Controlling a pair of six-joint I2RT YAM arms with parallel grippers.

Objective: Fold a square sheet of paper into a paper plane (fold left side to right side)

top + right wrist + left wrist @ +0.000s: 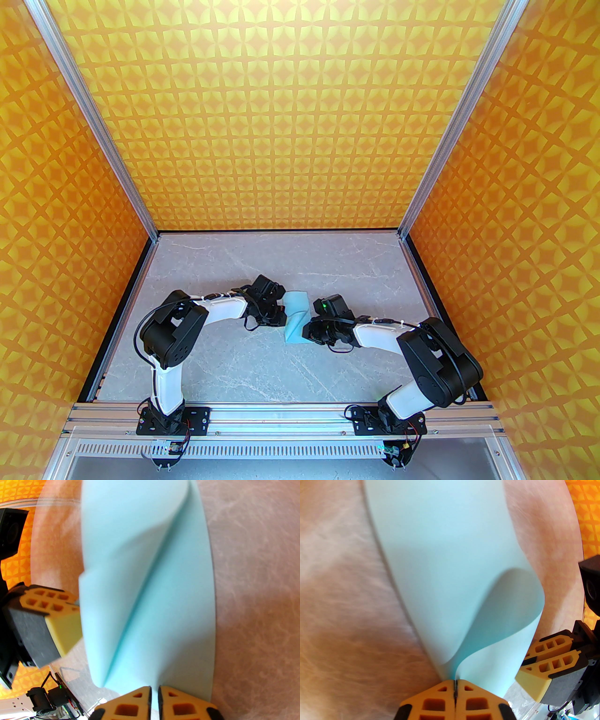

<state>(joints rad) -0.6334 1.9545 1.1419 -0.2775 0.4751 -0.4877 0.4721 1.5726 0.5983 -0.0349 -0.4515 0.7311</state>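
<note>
Lab test cell, aluminium frame (96, 117), patterned walls (281, 117)

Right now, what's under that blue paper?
Grey marbled table shows around the square sheet of paper, pinched by the left gripper. Whatever lies directly beneath is covered.

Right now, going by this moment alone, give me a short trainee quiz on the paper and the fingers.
1. True or false: the square sheet of paper lies fully flat on the table.
2. What do the left fingers pinch? A) nothing B) the sheet's edge C) a cable
3. Fill in: the sheet's colour is light ___.
Key: 1 false, it bows upward in a curl; 2 B; 3 blue.
</note>
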